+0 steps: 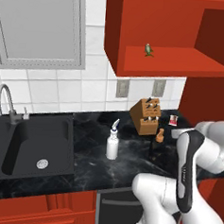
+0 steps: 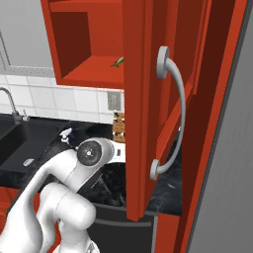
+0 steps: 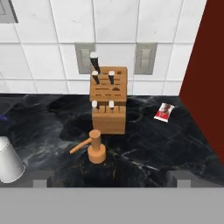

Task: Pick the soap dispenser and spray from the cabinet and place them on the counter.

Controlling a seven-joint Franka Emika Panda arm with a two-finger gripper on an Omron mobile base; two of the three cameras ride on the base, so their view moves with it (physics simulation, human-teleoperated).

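Observation:
The soap dispenser, a dark bottle with a tan pump top, stands on the black counter just in front of the knife block. My gripper hovers just in front of it, open, with nothing between the fingertips. The left base view shows the soap dispenser beside my white hand. The white spray stands upright on the counter further left, and its body is at the left edge of the hand view. The red cabinet is open above, with a small green object on its shelf.
A wooden knife block stands against the tiled wall, a small red packet to its right. The black sink and faucet lie left. The open cabinet door hangs close to my arm. A red panel bounds the right.

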